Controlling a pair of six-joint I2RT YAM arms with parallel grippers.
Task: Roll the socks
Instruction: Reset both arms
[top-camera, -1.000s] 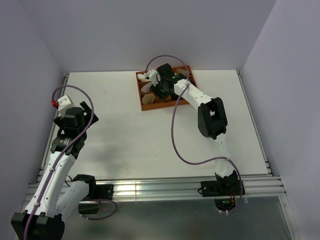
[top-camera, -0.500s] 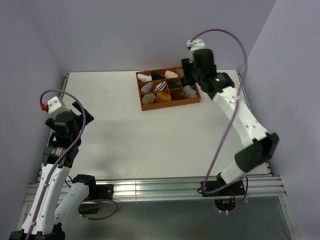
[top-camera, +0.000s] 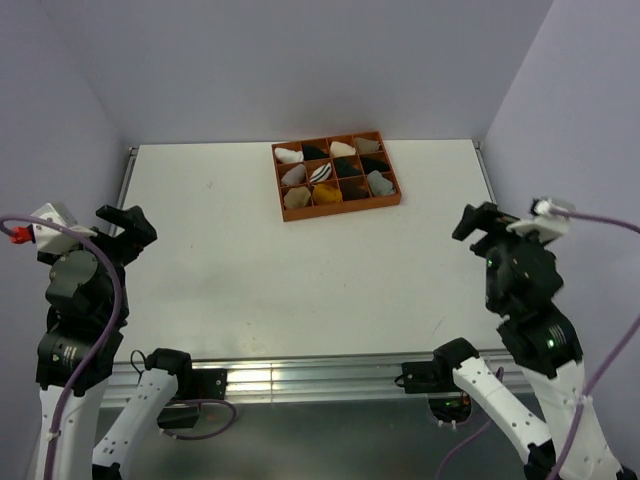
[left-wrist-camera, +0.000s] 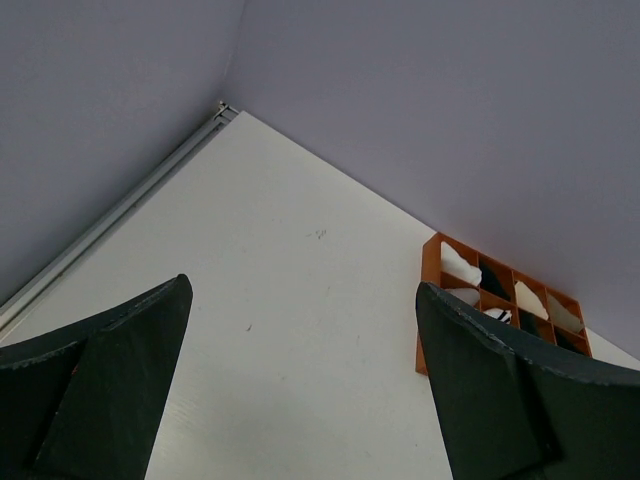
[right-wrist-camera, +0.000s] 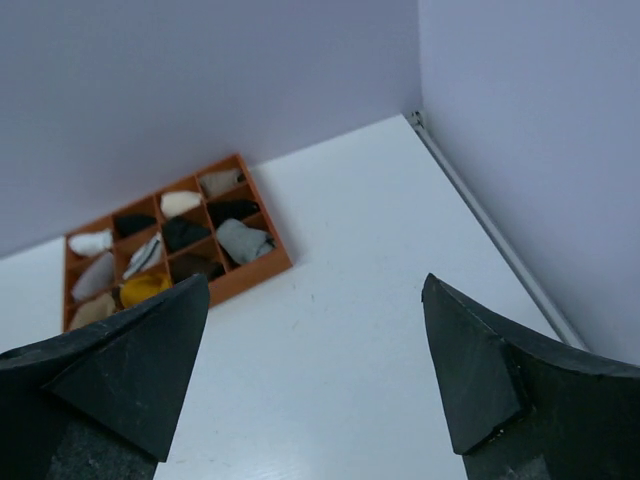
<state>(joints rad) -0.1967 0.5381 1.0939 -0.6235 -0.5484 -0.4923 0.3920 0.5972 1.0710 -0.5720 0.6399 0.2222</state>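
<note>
A: Position of the orange twelve-compartment tray (top-camera: 340, 209)?
B: Far centre of the white table (top-camera: 300, 280); mustard-yellow rolled fabric sock (top-camera: 326, 194) in near row. The left gripper (top-camera: 128, 222) and right gripper (top-camera: 475, 222): near corners, well apart.

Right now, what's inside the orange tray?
The tray has twelve compartments, each with a sock bundle. The yellow sock, brown sock and grey sock sit in its near row. The compartment floors are covered.
</note>
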